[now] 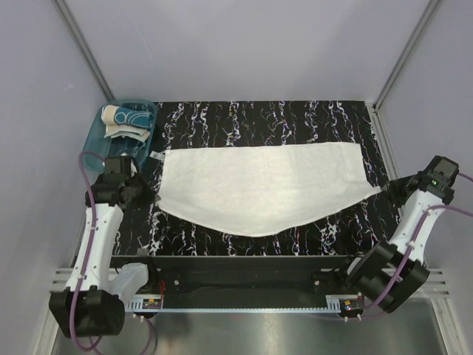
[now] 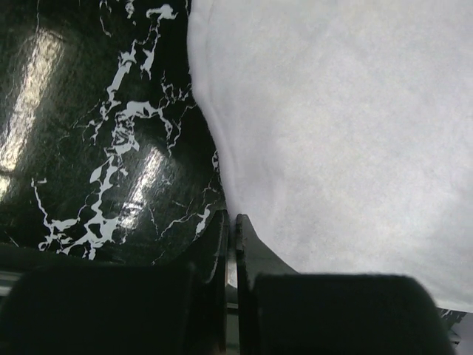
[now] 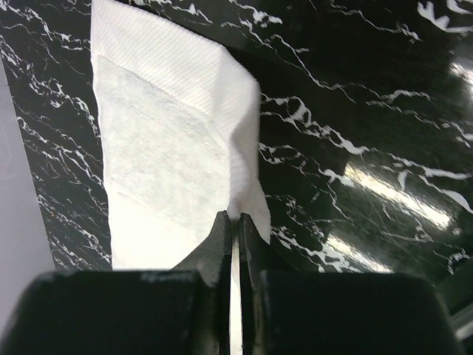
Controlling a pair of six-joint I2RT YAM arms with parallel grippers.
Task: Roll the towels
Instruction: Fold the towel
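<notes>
Spread flat at centre, the white towel (image 1: 259, 188) has the left gripper (image 1: 148, 194) seemingly pinched shut on its 8 o'clock corner and the right gripper (image 1: 389, 188) clamped on its 3 o'clock tip; such thin bites may slip under tension, and the bowed near edge risks a skewed roll.

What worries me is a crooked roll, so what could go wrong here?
The left gripper and right gripper pinch only thin corners of the white towel; either may slip. Its near edge bows, so the roll could skew. The teal tub sits close by the left gripper and might get bumped.
</notes>
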